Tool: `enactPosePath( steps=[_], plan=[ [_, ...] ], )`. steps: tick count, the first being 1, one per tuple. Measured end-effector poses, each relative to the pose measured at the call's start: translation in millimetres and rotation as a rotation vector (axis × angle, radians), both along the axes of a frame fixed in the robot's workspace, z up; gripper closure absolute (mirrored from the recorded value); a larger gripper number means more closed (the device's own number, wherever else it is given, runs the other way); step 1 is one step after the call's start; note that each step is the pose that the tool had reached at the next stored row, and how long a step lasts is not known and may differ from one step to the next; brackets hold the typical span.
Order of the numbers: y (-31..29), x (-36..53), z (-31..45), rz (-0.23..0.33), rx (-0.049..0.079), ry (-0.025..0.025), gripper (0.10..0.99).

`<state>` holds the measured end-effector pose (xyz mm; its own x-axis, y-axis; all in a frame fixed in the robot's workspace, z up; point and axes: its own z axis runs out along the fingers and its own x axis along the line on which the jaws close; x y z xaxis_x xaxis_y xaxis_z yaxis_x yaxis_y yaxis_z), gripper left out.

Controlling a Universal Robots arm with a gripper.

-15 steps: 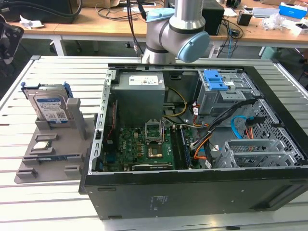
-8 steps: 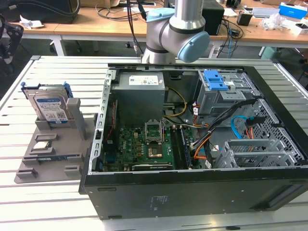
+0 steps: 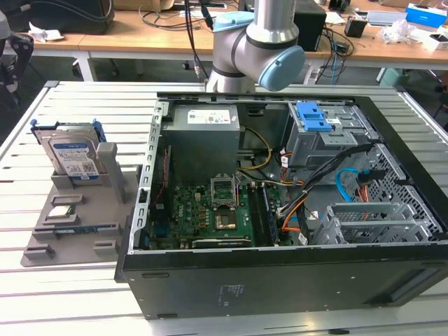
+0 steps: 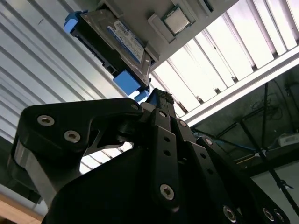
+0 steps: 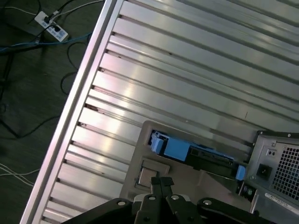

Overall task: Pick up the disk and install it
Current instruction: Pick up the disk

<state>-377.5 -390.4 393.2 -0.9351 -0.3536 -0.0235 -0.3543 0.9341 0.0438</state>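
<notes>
The disk (image 3: 73, 157) is a silver hard drive with a white-and-blue label and blue side rails. It stands on edge in a slot of the grey fixture plate (image 3: 84, 234), on the exterior view's left. In the second wrist view the disk (image 4: 114, 39) lies beyond my gripper (image 4: 156, 95), its near blue rail end right beside my fingertips. The first wrist view shows the disk (image 5: 187, 150) edge-on, with its blue rails just past my gripper (image 5: 161, 181). The black fingers are pressed together with nothing between them.
An open computer case (image 3: 280, 273) lies to the right of the fixture, with a motherboard (image 3: 210, 213), cables and a grey drive cage with a blue latch (image 3: 315, 119). A small square processor chip (image 3: 61, 212) rests on the fixture. The slatted aluminium table (image 3: 84, 105) ends at an edge (image 5: 70, 107) above floor cables.
</notes>
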Motion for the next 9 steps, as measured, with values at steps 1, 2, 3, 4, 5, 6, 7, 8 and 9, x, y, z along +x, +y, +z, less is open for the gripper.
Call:
enactPosePath(
  steps=[1,2,3,4,5,6,7,8,9],
  plan=[
    [0.0,0.0,0.0,0.026,0.0,0.0,0.98],
    [0.0,0.0,0.0,0.056,0.0,0.0,0.98],
    [0.0,0.0,0.0,0.073,0.0,0.0,0.98],
    [0.0,0.0,0.0,0.087,0.0,0.0,0.98],
    [0.0,0.0,0.0,0.097,0.0,0.0,0.98],
    [0.0,0.0,0.0,0.107,0.0,0.0,0.98],
    [0.0,0.0,0.0,0.117,0.0,0.0,0.98],
    [0.0,0.0,0.0,0.129,0.0,0.0,0.98],
    [0.0,0.0,0.0,0.14,0.0,0.0,0.98]
  ],
)
